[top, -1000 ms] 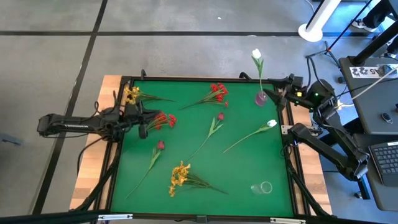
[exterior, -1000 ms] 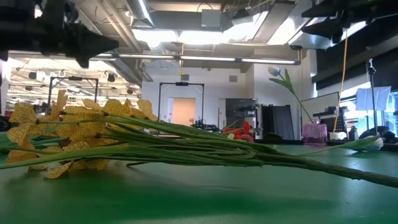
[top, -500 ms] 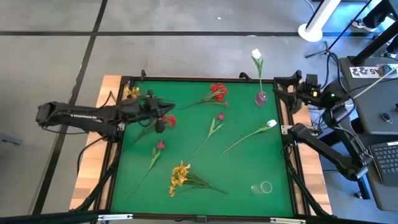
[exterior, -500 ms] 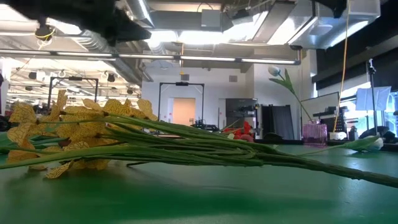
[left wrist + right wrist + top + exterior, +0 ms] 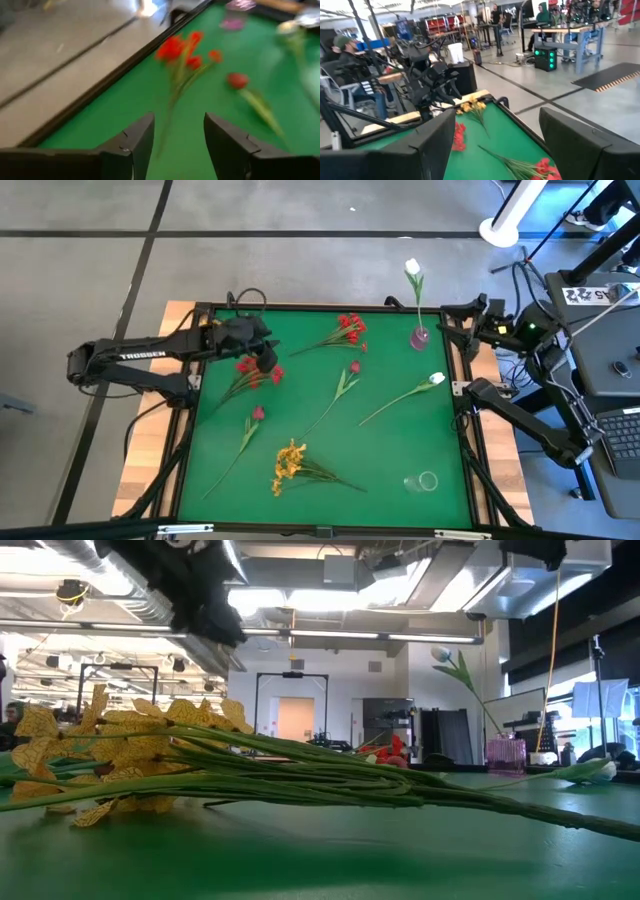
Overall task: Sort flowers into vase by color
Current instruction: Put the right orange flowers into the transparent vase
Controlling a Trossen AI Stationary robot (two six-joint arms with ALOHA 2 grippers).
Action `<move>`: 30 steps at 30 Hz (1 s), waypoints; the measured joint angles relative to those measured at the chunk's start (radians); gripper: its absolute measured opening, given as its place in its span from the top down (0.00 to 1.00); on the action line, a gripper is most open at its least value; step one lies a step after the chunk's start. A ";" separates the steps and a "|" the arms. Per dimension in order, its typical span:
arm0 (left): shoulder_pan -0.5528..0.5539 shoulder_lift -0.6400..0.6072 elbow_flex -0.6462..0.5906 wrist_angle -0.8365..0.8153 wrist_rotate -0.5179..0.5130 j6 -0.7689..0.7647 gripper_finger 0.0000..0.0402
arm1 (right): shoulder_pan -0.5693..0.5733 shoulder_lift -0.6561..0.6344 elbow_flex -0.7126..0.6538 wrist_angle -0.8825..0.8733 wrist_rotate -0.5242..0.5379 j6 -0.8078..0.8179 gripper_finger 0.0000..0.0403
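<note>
The flowers are artificial, with long thin green stems. On the green table [image 5: 390, 470] I count two red clusters, one [image 5: 350, 327] near the far rim and one [image 5: 255, 371] just below my left gripper [image 5: 262, 356]; two yellow sprays, one [image 5: 290, 463] near the front and one [image 5: 207, 329] at the far left corner, partly hidden by my left arm; two small dark pink buds [image 5: 258, 413] [image 5: 354, 367]; and two white tulips, one [image 5: 436, 380] lying flat and one [image 5: 412, 269] standing upright in the pink vase [image 5: 420, 337]. A clear glass vase [image 5: 424, 481] lies near the front right corner.

My left gripper's fingers [image 5: 134, 142] are spread with nothing between them; a second ago my left arm reached less far over the table. My right gripper [image 5: 448, 314] hangs at the far right edge, fingers [image 5: 432, 147] spread wide and empty, a little farther back than before.
</note>
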 joint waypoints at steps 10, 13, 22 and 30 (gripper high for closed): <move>0.081 0.000 0.000 -0.004 0.032 -0.015 0.58 | 0.019 0.242 0.000 0.199 0.029 -0.088 0.29; 0.085 0.000 0.000 0.000 0.011 -0.016 0.58 | 0.114 0.313 0.000 0.288 0.136 -0.107 0.29; 0.154 0.000 0.000 -0.032 0.002 -0.025 0.58 | 0.535 0.367 0.019 0.294 0.593 -0.251 0.29; 0.223 0.089 0.000 -0.099 0.149 -0.059 0.58 | 0.768 0.374 0.015 0.215 0.763 -0.216 0.29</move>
